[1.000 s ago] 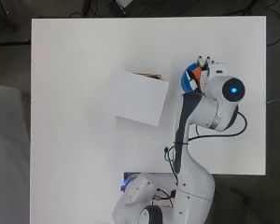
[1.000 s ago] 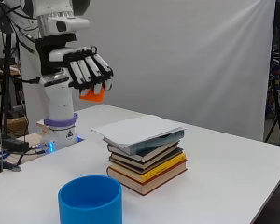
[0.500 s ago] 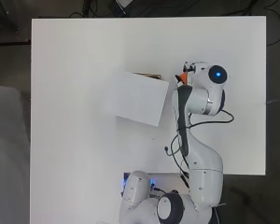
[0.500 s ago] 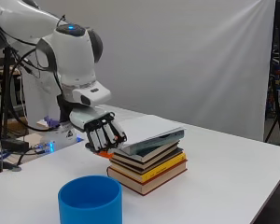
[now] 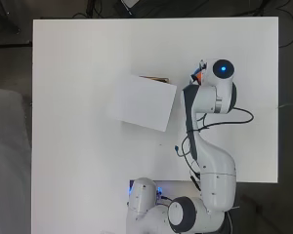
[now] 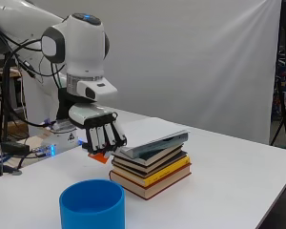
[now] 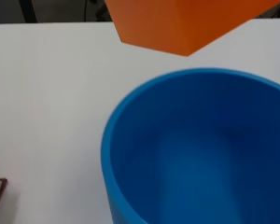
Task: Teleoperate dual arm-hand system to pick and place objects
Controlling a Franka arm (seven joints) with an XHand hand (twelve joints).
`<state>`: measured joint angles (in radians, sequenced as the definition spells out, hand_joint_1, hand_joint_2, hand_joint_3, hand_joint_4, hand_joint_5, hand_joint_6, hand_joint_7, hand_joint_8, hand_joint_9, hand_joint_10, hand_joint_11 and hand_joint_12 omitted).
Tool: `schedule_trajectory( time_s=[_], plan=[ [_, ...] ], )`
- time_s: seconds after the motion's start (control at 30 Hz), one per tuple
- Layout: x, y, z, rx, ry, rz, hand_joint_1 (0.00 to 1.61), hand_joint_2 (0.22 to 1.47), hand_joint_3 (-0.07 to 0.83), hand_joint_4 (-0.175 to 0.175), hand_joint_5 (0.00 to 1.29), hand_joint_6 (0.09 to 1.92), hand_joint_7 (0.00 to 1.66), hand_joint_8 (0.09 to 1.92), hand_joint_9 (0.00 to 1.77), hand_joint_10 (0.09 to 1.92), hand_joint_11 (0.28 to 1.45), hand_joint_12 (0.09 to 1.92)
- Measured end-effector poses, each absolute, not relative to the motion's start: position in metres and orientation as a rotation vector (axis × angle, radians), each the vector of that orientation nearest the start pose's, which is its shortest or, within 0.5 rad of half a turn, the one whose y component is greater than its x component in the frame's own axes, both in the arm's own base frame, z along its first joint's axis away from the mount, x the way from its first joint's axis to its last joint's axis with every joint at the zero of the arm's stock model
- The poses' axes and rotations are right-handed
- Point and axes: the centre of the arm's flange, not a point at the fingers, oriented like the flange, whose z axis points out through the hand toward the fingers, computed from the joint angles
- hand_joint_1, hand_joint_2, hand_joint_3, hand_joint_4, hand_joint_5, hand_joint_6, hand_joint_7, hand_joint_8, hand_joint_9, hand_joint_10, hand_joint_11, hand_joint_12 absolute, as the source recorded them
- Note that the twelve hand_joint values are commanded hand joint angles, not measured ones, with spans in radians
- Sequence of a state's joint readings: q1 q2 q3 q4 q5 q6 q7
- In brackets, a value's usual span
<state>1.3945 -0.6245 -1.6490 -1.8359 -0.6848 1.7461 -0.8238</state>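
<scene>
Hand low beside book stack, fingers curled round orange block, holding it above and just behind blue cup, likely lining up a drop-in.

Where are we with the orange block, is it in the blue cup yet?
Pickup looks done: the robot hand is curled round the orange block, clear of the table beside the book stack. Placing remains: the blue cup looks empty in the wrist view.
</scene>
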Motion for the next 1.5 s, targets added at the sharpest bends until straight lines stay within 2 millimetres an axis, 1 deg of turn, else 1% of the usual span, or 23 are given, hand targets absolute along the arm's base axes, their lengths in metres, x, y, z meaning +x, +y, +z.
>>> schedule_trajectory(
  time_s=[0.07,0.1,0.13,0.17,0.2,0.23,0.27,0.33,0.4,0.47,0.57,0.63,0.73,0.83,0.93,1.0,1.07,1.17,1.2,1.23,1.3,1.4,1.5],
  plan=[
    [0.504,-0.308,0.419,-2.922,-1.100,0.220,0.95,1.20,0.007,0.175,0.82,1.30,1.33,1.92,1.53,1.92,1.14,1.75],
    [0.503,-0.314,0.416,-2.927,-1.084,0.238,0.75,1.14,-0.002,0.125,0.67,0.93,1.13,1.76,1.35,1.84,0.98,1.69],
    [0.503,-0.317,0.421,-2.934,-1.084,0.231,0.45,0.98,-0.022,0.097,0.41,0.53,0.82,1.19,1.02,1.32,0.75,1.21],
    [0.504,-0.318,0.433,-2.942,-1.095,0.199,0.24,0.84,-0.025,0.089,0.22,0.28,0.47,0.67,0.64,0.79,0.56,0.74],
    [0.504,-0.317,0.456,-2.957,-1.104,0.146,0.12,0.76,-0.017,0.086,0.11,0.14,0.25,0.35,0.37,0.43,0.44,0.41],
    [0.503,-0.315,0.487,-2.981,-1.105,0.085,0.06,0.73,-0.008,0.084,0.05,0.09,0.12,0.17,0.21,0.23,0.38,0.22],
    [0.500,-0.311,0.521,-3.010,-1.096,0.034,0.03,0.72,0.000,0.083,0.02,0.09,0.06,0.09,0.13,0.12,0.35,0.12],
    [0.492,-0.293,0.580,-3.071,-1.051,-0.020,0.00,0.73,0.013,0.081,0.00,0.09,0.01,0.09,0.07,0.09,0.34,0.09],
    [0.487,-0.268,0.623,-3.142,-1.004,-0.019,0.00,0.76,0.019,0.075,0.00,0.09,0.00,0.09,0.10,0.09,0.38,0.09],
    [0.483,-0.251,0.653,-3.223,-0.969,0.015,0.00,0.79,0.021,0.065,0.00,0.09,0.00,0.09,0.17,0.09,0.43,0.09],
    [0.472,-0.263,0.678,-3.340,-0.918,0.094,0.00,0.84,0.021,0.043,0.00,0.09,0.06,0.09,0.24,0.09,0.47,0.09],
    [0.464,-0.281,0.681,-3.393,-0.857,0.189,0.00,0.86,0.023,0.044,0.00,0.09,0.07,0.09,0.26,0.09,0.46,0.09],
    [0.469,-0.299,0.649,-3.340,-0.757,0.291,0.00,0.89,0.025,0.054,0.02,0.09,0.09,0.09,0.26,0.09,0.45,0.09],
    [0.488,-0.287,0.613,-3.183,-0.733,0.218,0.00,0.91,0.015,0.064,0.07,0.09,0.12,0.09,0.28,0.09,0.43,0.09],
    [0.510,-0.247,0.605,-3.023,-0.815,0.045,0.00,0.91,0.007,0.073,0.12,0.09,0.14,0.09,0.28,0.09,0.42,0.09],
    [0.524,-0.204,0.607,-2.931,-0.912,-0.030,0.00,0.92,0.008,0.073,0.13,0.09,0.14,0.09,0.28,0.09,0.41,0.09],
    [0.535,-0.152,0.608,-2.854,-1.052,-0.041,0.00,0.93,0.012,0.069,0.13,0.09,0.14,0.09,0.28,0.09,0.40,0.09],
    [0.542,-0.061,0.613,-2.727,-1.321,-0.021,0.00,0.94,0.011,0.054,0.10,0.09,0.14,0.09,0.28,0.09,0.40,0.09],
    [0.541,-0.040,0.617,-2.692,-1.391,-0.014,0.00,0.94,0.011,0.048,0.10,0.09,0.14,0.09,0.28,0.09,0.40,0.09],
    [0.539,-0.028,0.622,-2.674,-1.439,-0.005,0.00,0.94,0.011,0.042,0.10,0.09,0.14,0.09,0.28,0.09,0.40,0.09],
    [0.531,-0.037,0.630,-2.693,-1.450,0.020,0.00,0.95,0.013,0.026,0.10,0.09,0.14,0.09,0.28,0.09,0.40,0.09],
    [0.504,-0.086,0.653,-2.751,-1.379,0.023,0.00,1.00,0.013,0.004,0.16,0.09,0.17,0.09,0.29,0.09,0.40,0.09],
    [0.474,-0.111,0.683,-2.775,-1.368,-0.026,0.00,1.03,0.015,-0.003,0.20,0.09,0.19,0.09,0.30,0.09,0.39,0.09]
  ],
)
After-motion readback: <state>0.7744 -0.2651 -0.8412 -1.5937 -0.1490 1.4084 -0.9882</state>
